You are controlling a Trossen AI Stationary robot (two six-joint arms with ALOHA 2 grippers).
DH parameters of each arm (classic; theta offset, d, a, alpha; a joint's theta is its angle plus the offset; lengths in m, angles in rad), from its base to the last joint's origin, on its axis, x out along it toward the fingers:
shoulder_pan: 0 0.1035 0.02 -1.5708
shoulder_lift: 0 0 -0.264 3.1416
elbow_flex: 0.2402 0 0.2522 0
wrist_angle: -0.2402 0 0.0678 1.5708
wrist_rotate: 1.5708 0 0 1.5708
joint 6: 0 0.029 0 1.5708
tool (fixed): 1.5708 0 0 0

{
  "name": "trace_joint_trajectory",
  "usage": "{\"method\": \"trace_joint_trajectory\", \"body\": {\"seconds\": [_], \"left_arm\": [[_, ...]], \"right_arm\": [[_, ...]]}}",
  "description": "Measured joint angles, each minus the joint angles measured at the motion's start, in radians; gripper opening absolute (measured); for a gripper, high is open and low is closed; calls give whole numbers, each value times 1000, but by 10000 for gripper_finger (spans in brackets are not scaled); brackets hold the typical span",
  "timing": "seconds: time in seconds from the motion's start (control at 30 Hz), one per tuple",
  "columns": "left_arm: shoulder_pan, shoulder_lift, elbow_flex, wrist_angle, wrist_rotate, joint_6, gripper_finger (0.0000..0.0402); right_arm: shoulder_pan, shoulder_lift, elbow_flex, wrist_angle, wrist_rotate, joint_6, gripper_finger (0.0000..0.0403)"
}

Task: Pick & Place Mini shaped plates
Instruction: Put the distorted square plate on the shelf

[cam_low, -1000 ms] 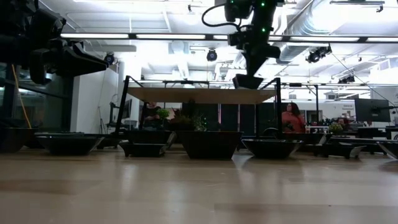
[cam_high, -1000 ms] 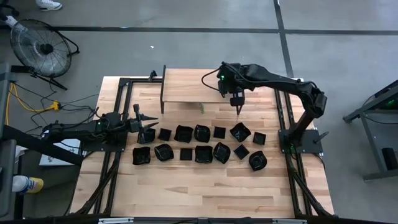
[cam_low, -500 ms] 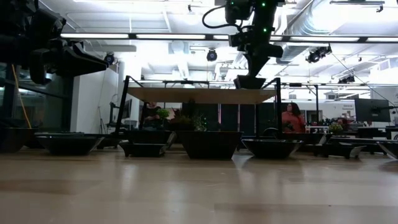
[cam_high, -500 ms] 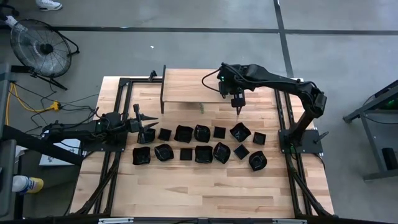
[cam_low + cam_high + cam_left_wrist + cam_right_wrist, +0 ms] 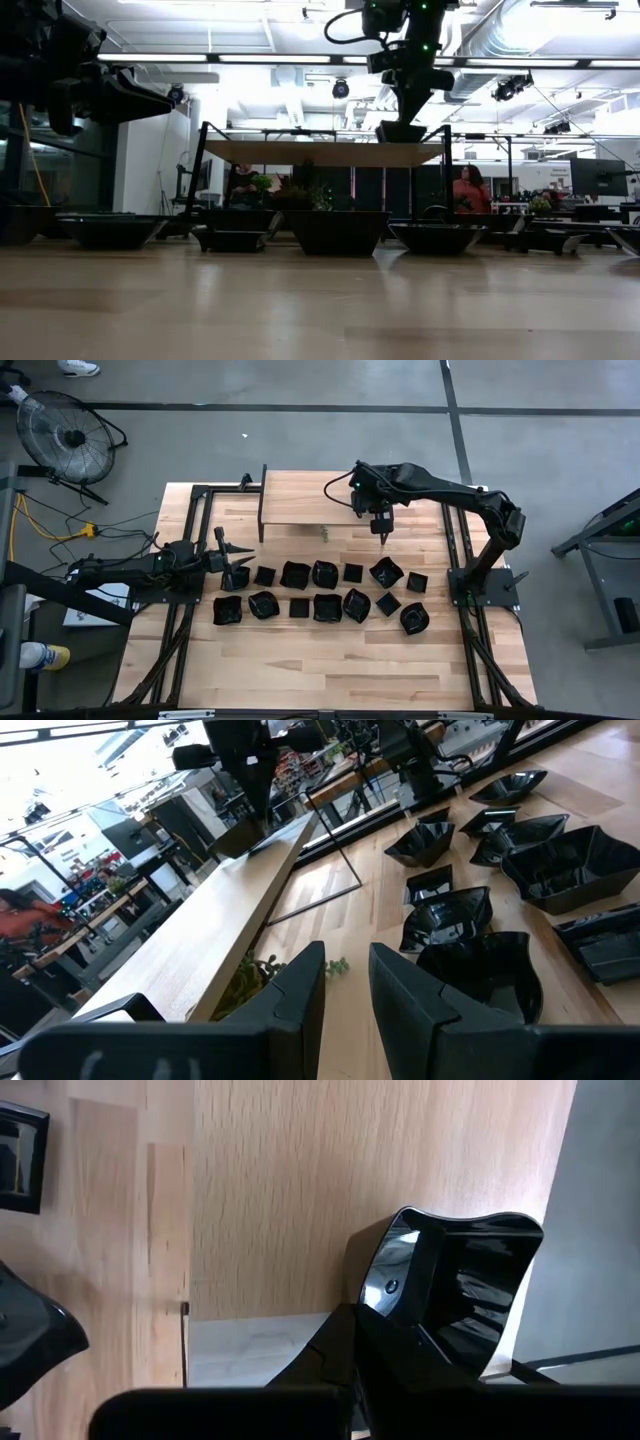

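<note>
A wooden tabletop point(image 5: 300, 670) is seen from above, with a raised wooden shelf point(image 5: 305, 500) set along its far edge. Mini shaped plates point(image 5: 325, 605) are laid out in two rows across the middle of the tabletop. The right gripper point(image 5: 381, 538) is held above the tabletop between the shelf and the rows. The left gripper point(image 5: 232, 563) is positioned near the left edge, beside the leftmost plates. A floor fan point(image 5: 65, 435) is placed on the grey floor beyond the far left corner.

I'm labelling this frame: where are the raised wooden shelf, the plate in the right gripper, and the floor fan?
raised wooden shelf point(image 5: 305, 498), high view, bare top.
plate in the right gripper point(image 5: 470, 1295), right wrist view, glossy inside.
floor fan point(image 5: 68, 437), high view, grille centre.
</note>
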Motion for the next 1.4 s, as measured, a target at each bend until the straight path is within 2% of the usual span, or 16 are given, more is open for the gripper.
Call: {"method": "trace_joint_trajectory", "body": {"seconds": [1.4], "left_arm": [[0,0,0,0,4,0,78]], "right_arm": [[0,0,0,-38,-42,14,1]]}}
